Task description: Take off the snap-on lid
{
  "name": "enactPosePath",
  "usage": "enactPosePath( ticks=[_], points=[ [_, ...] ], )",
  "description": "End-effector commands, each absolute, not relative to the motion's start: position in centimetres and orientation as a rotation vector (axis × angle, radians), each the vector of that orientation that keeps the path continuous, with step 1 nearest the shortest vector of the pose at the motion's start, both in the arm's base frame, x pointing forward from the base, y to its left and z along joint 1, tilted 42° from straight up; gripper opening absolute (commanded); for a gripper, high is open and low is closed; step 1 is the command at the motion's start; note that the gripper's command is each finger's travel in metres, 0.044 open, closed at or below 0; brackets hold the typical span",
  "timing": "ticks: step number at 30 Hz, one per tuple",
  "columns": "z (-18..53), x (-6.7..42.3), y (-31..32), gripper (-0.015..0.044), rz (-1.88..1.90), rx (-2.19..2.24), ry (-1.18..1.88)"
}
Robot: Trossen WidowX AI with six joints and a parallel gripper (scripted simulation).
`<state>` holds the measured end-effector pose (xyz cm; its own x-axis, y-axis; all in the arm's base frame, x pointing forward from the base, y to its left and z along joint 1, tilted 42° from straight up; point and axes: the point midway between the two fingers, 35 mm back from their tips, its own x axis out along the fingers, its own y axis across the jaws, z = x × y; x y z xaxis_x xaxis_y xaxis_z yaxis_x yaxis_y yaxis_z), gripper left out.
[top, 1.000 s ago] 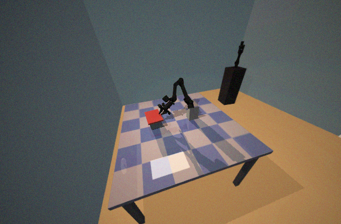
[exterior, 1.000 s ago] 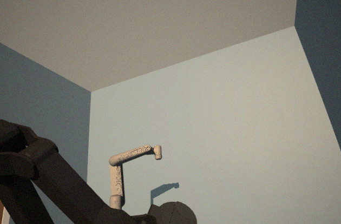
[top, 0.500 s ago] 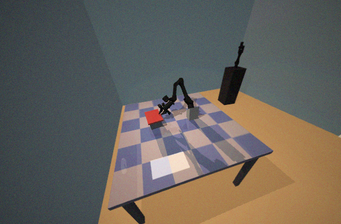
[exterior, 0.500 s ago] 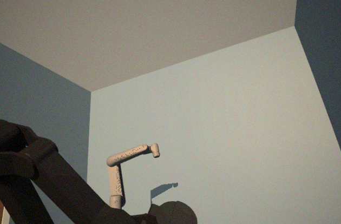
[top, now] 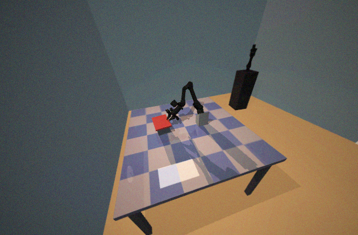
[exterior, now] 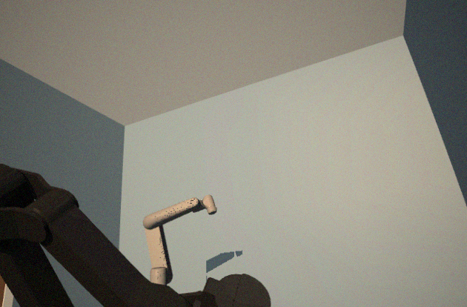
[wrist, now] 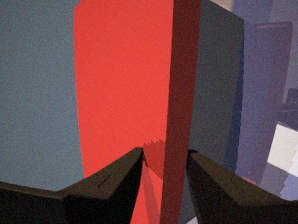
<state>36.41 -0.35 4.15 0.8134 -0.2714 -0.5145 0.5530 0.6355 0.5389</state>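
The red lid [top: 161, 122] [wrist: 122, 90] lies on top of the dark grey storage box [top: 164, 131] [wrist: 217, 90], toward the table's far left in the top view. My gripper [top: 168, 119] [wrist: 164, 155] is shut on the lid's near edge. In the wrist view one fingertip is over the red top face and the other is at the lower side of the rim, beside the box wall. Any gap between lid and box is too small to tell. The exterior view shows neither lid nor box.
A grey block [top: 202, 119] stands at the arm's base on the checkered table [top: 136, 187]. A bright two-tone patch [top: 178, 173] lies near the front edge. A black pedestal [top: 243, 89] with another arm stands beyond the table. A pale arm [exterior: 173, 213] shows in the exterior view.
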Motion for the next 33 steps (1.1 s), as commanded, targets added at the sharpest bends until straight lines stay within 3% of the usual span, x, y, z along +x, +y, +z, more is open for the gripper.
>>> enactPosePath(
  ticks=[1,33],
  points=[
    [4.41,36.40,-0.10,0.0000,-0.482,0.748,0.406],
    [4.89,36.24,0.31,0.0000,-0.482,0.749,0.406]
  ],
)
